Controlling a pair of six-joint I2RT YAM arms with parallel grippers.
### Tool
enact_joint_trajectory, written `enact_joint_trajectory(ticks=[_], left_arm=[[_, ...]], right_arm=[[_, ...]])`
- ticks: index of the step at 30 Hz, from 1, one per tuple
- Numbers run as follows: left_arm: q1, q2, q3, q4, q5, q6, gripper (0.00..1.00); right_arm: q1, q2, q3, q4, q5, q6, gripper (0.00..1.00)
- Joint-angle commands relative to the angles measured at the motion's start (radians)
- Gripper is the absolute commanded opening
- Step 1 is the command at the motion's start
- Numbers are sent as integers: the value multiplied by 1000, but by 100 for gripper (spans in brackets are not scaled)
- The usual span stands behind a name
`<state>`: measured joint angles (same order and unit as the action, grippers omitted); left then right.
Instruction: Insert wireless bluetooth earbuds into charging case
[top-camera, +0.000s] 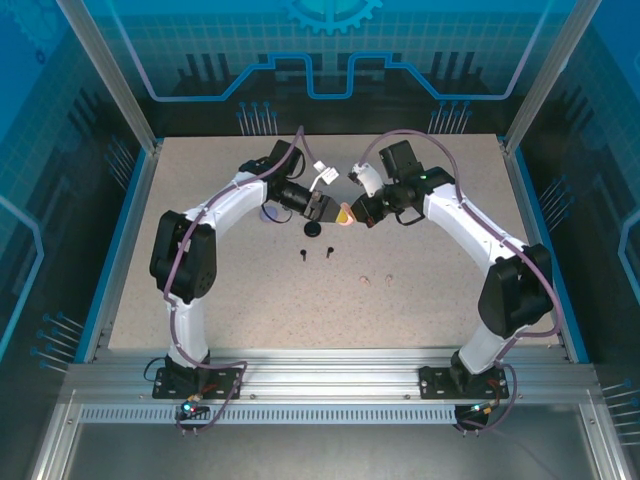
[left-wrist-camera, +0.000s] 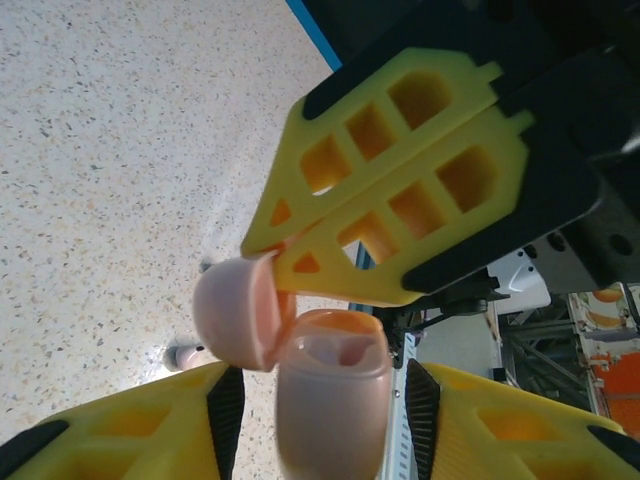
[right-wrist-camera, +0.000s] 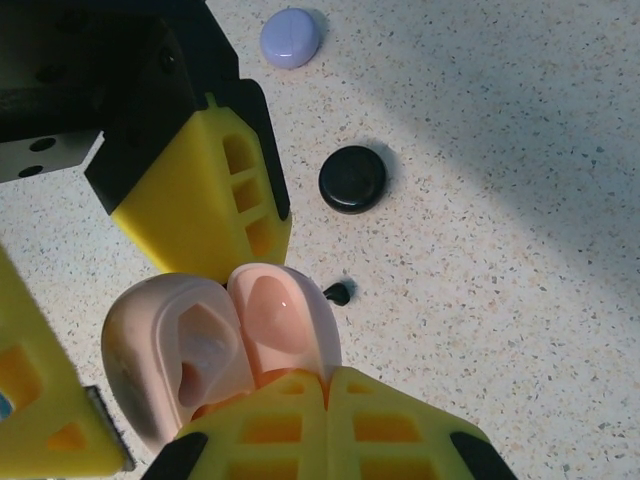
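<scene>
Pinching the open lid (right-wrist-camera: 285, 320) of the pink case (right-wrist-camera: 175, 350) in the clenched right claw (right-wrist-camera: 327, 380), up off the counter (top-camera: 440, 290). Straddling the case body with the left claw (left-wrist-camera: 322, 390), partly spread, slim gaps visible at both pads. Spotting the pink earbuds (top-camera: 365, 279) loose on the counter at 5 o'clock from the case, the black earbuds (top-camera: 303, 252) at 7 o'clock beyond the black case (top-camera: 313, 228), and the lilac case (right-wrist-camera: 290, 38) at 9 o'clock.
</scene>
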<state>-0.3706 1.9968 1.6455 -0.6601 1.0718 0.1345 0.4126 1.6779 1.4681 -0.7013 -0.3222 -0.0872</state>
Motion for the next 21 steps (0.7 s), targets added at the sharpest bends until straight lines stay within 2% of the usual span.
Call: enact_joint_trajectory(ticks=[1,9,16,21], left_arm=[[-2,27,41,-37,56,33,48],[0,48,78,-89,87,69,40],[1,53,85,-113,92,89,38],[2,57,86,-115,94,91,29]], right_arm=[[12,9,33,-27,-18,-13,0],[12,6,28,-27,-12,-14,0],[12,9,29,-22,-9,-13,0],[12,13,29,-17,-7,-12,0]])
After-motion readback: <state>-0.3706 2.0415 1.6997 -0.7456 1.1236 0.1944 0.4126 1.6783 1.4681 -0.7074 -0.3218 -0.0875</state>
